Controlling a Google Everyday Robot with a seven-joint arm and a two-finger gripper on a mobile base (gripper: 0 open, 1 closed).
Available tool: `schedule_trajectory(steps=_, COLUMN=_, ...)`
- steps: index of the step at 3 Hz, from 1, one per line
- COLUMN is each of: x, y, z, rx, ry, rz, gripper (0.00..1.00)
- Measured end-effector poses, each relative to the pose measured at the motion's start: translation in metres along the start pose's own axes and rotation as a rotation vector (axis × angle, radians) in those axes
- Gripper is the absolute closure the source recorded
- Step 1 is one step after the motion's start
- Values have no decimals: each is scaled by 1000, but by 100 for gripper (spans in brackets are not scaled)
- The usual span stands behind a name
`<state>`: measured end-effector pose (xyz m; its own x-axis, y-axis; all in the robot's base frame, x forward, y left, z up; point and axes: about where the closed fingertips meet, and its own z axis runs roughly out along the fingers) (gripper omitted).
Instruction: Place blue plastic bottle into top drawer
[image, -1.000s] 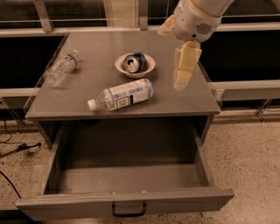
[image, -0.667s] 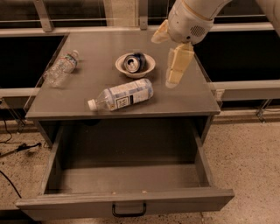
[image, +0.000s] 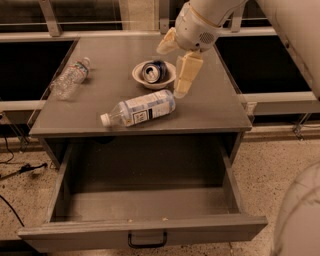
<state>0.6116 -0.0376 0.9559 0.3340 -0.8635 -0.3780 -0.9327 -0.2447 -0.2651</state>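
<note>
A smaller clear bottle (image: 70, 79) lies at the left of the tabletop (image: 210, 107). Near the front edge, the blue plastic bottle (image: 141, 108) lies on its side, white cap pointing left. Just behind it, a white bowl (image: 161, 84) holds a can (image: 153, 71). The hand (image: 171, 71) hangs above the bowl's right side, fingers apart and holding nothing. Below, the top drawer (image: 150, 232) stands pulled open.

The bottle (image: 142, 108) lies sideways on the table (image: 220, 112), cap left. The gripper (image: 171, 71), fingers apart, hangs just over its right end. The drawer (image: 200, 232) below stands open.
</note>
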Motion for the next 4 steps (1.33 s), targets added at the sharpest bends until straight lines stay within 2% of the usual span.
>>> schedule_trajectory(steps=1, x=-10, y=-8, z=15, rx=-25, ry=-21, rz=-29, gripper=16)
schedule_trajectory(steps=2, x=-18, y=-6, z=36, rx=-69, ry=-41, rz=-54, gripper=19)
schedule_trajectory(steps=3, x=-21, y=0, z=48, rx=-99, ry=-50, rz=-63, gripper=19)
schedule_trajectory(steps=4, x=-18, y=16, z=67, rx=-152, ry=-59, rz=-56, gripper=22)
